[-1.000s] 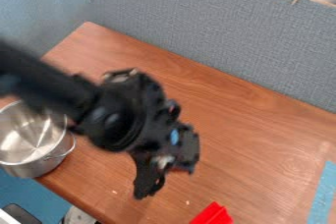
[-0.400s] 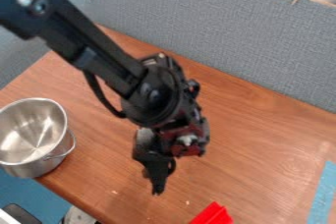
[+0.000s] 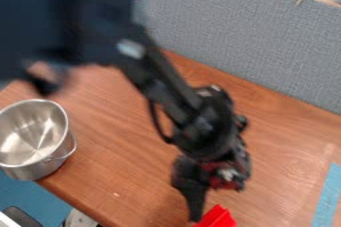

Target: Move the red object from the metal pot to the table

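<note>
The red object [image 3: 214, 215] lies on the table [image 3: 127, 171] at the bottom edge of the camera view, only its upper end showing. My gripper [image 3: 196, 201] points down just left of it, fingers drawn together with nothing between them; whether a tip touches the red object I cannot tell. The metal pot [image 3: 30, 139] stands at the table's left edge, far from the gripper, and its shiny inside looks bare. The arm is blurred and reaches in from the upper left.
A grey-blue fabric panel [image 3: 226, 22] lines the back of the table. The table's front edge runs diagonally along the lower left, with blue floor [image 3: 27, 196] beyond. A light blue surface [image 3: 332, 196] shows at the far right.
The arm has swung right and toward the front, away from the pot. The fingers, together a second ago, are still together. The red object has stayed in place on the table.
</note>
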Robot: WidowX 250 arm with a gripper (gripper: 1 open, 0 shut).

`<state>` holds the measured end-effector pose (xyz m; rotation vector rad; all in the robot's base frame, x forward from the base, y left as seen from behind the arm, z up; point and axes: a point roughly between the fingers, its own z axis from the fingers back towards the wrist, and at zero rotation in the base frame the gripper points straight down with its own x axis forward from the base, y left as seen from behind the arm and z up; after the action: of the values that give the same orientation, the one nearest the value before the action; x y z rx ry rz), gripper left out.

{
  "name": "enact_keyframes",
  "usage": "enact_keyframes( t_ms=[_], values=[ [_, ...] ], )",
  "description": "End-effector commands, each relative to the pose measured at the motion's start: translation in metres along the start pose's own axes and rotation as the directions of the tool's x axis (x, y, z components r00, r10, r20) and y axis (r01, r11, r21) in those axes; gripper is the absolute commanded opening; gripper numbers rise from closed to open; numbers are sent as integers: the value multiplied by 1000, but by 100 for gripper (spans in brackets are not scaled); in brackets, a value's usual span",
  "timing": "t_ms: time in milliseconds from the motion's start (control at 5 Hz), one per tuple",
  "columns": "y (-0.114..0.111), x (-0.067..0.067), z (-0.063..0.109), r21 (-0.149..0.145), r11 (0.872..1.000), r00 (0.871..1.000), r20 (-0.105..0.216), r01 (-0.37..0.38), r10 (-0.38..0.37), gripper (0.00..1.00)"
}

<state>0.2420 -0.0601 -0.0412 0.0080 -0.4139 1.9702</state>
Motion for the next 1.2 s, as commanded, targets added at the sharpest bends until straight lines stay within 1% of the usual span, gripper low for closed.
enact_keyframes(
  t_ms=[0, 200, 400, 600, 800, 1000],
  values=[
    [-30, 5, -20, -30, 998, 998, -37, -59, 58, 0],
    [-54, 42, -12, -46, 998, 996, -76, 34, -37, 0],
    [-59, 44, -4, -96, 964, 952, -162, 247, -260, 0],
    [-87, 16, -15, -162, 898, 874, -214, 409, -437, 100],
    [-98, 0, -34, -209, 825, 785, -253, 526, -565, 0],
    [-124, -24, -38, -301, 710, 663, -258, 636, -703, 0]
  ],
)
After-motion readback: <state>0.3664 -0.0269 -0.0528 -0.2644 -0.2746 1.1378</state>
